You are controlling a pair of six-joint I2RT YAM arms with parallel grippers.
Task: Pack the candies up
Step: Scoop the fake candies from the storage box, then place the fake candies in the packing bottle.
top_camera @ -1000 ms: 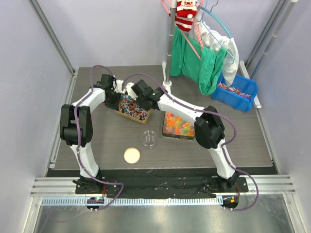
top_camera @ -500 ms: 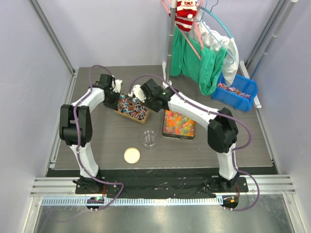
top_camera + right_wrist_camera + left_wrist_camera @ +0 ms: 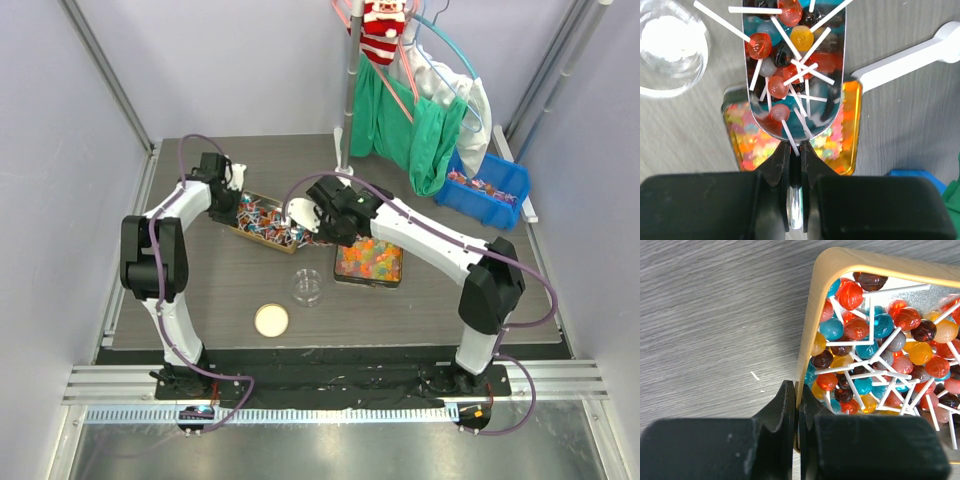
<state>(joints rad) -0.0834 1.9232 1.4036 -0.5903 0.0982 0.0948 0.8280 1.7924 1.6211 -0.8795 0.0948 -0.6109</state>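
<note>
Left wrist view: the left pincer (image 3: 796, 395) is clamped on the rim of the tan rounded tray (image 3: 812, 340) at 6 o'clock, with round colourful candies (image 3: 875, 355) on white sticks inside. The right pincer (image 3: 795, 155) is clamped on a shiny metal scoop (image 3: 832, 100) holding more, round glass dish (image 3: 670, 45) at 10 o'clock.

No legible text or labels
</note>
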